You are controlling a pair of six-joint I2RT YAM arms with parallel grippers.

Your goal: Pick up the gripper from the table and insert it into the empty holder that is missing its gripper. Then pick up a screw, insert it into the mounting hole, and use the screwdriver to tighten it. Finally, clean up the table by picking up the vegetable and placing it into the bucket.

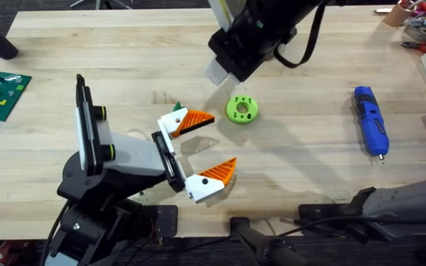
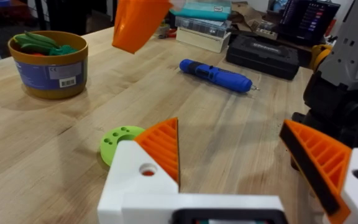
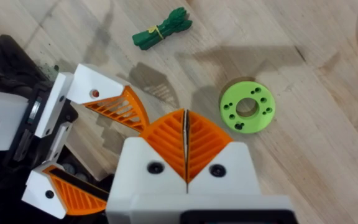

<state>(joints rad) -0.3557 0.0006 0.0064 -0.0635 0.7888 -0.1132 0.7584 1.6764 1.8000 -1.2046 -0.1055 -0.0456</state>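
The ring (image 1: 242, 109), the lime-green disc with 1 centre hole and a ring of smaller holes, lies flat on the bare wood table (image 1: 309, 170) near the middle; it is untouched, just beyond my left gripper (image 1: 205, 146) and below my right gripper (image 3: 185, 146). My left fingers (image 1: 194, 120) stand wide apart with nothing between them; my right pads are pressed together on nothing, hovering above the table with the disc off to one side in the right wrist view.

I judge the disc to be light, stiff plastic, not fragile; its smooth faces could slide on the wood if I nudge it sideways. Lying flat, it offers little height, so I would take it across its outer rim with the ribbed orange pads on 2 opposite sides, coming straight down; the rim is round, so a pinch off the centre line could squirt it out. The centre hole looks too narrow for a finger.

The screwdriver (image 1: 370, 120), blue and pen-shaped, rests well apart toward my right side; it looks rigid and would roll, so its mid-body is the place to hold. The vegetable (image 3: 162, 28), a small green bundle, lies near my left arm; the bucket (image 2: 48, 64) already holds green items.
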